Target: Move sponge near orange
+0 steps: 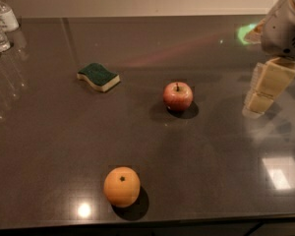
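The sponge (99, 76), dark green on top over pale yellow foam, lies flat on the dark table at the back left. The orange (121, 186) sits near the table's front edge, left of centre, well apart from the sponge. My gripper (259, 103) hangs at the far right, above the table and to the right of the red apple. It is far from both the sponge and the orange, and it holds nothing that I can see.
A red apple (177, 96) with a stem stands near the middle of the dark table (54, 151). Clear water bottles (0, 26) stand at the back left corner. A pale wall runs behind the table.
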